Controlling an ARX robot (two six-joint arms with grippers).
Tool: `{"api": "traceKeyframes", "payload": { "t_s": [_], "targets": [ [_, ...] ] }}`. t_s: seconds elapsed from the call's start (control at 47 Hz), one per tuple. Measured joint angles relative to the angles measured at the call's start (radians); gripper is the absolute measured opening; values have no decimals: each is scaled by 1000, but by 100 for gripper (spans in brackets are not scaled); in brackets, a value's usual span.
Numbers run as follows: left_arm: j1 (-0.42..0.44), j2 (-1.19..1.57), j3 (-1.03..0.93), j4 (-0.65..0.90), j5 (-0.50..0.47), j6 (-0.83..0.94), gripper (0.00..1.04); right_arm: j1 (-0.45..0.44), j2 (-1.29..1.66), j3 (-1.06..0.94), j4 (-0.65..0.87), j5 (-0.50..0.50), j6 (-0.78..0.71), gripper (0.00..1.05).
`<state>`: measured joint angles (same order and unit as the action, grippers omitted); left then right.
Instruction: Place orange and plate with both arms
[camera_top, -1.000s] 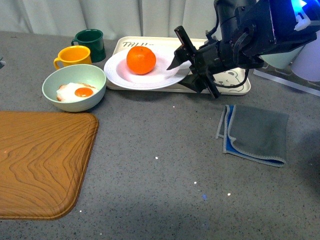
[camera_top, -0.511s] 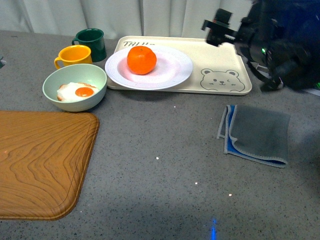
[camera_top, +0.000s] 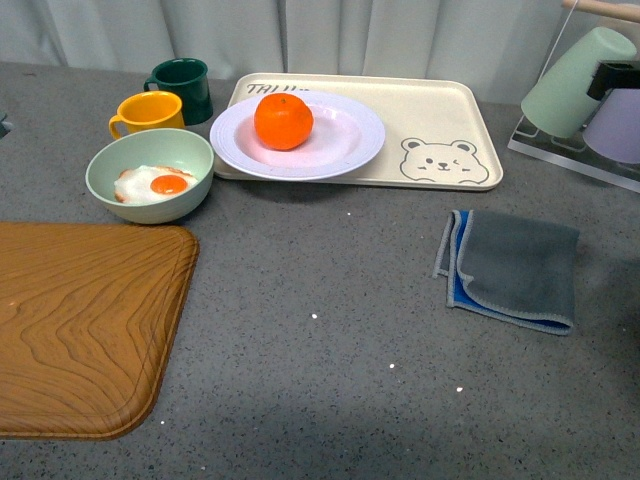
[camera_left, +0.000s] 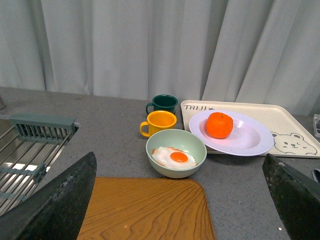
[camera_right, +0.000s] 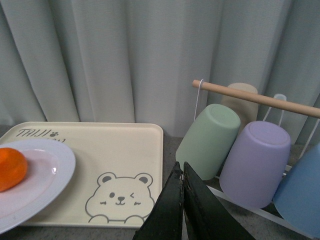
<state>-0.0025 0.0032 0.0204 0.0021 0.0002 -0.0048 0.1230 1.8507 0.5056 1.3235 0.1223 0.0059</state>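
The orange (camera_top: 283, 120) sits on the white plate (camera_top: 345, 140), which rests on the left part of the cream bear tray (camera_top: 440, 110) at the back of the table. Both also show in the left wrist view, orange (camera_left: 219, 125) on plate (camera_left: 250, 142), and at the edge of the right wrist view, orange (camera_right: 9, 168) on plate (camera_right: 45, 172). My left gripper (camera_left: 180, 200) is open and empty, well back from the plate, above the wooden board. My right gripper (camera_right: 180, 170) is shut and empty, near the tray's right end. The tips of my right gripper show at the right edge of the front view.
A pale green bowl (camera_top: 150, 175) with a fried egg, a yellow mug (camera_top: 148, 112) and a dark green mug (camera_top: 180, 85) stand left of the tray. A wooden board (camera_top: 80, 320) lies front left. A grey cloth (camera_top: 512, 265) lies right. A cup rack (camera_top: 590, 95) stands back right.
My right arm, which was at the plate's right rim, has pulled away to the right and almost out of the front view. The plate and orange stay on the tray.
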Motion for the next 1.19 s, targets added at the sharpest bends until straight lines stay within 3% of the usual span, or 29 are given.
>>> {"api": "traceKeyframes", "payload": {
  "t_s": [0.383, 0.447, 0.574, 1.191],
  "targets": [
    [0, 0, 0, 0, 0, 0, 98, -60, -398, -322, -73, -59, -3, 1],
    [0, 0, 0, 0, 0, 0, 98, -99, -466, -356, -106, -117, -3, 1],
    [0, 0, 0, 0, 0, 0, 98, -121, -614, -377, -249, -116, -3, 1],
    [0, 0, 0, 0, 0, 0, 98, -121, -1096, -491, -599, -121, -3, 1]
  ]
}}
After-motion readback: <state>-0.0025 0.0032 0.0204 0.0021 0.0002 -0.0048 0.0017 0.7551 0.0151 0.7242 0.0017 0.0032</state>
